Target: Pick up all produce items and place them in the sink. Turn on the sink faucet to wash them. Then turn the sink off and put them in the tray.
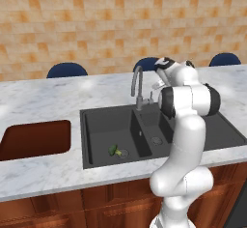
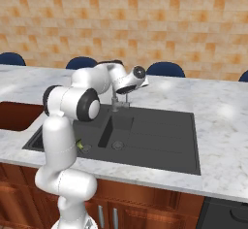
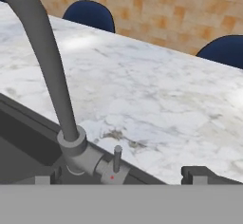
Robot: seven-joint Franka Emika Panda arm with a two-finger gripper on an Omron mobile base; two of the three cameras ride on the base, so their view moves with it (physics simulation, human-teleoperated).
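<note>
The slim grey metal gooseneck faucet (image 3: 45, 61) rises at the back rim of the dark charcoal double-basin sink (image 1: 193, 125), its curved spout arching over the divider between the basins. Its small upright lever handle (image 3: 116, 155) stands just beside the base, with bare white marble counter (image 3: 156, 99) behind it and to its side. The open gripper (image 3: 121, 178) hovers close to that lever, its fingertips (image 3: 197, 174) apart. The robot's own white arm hangs over the narrower basin. In the wide basin, a tiny green broccoli-like piece (image 1: 115, 150) lies beside the round drain. Blue chair backs (image 3: 90, 14) stand beyond the counter's far edge.
</note>
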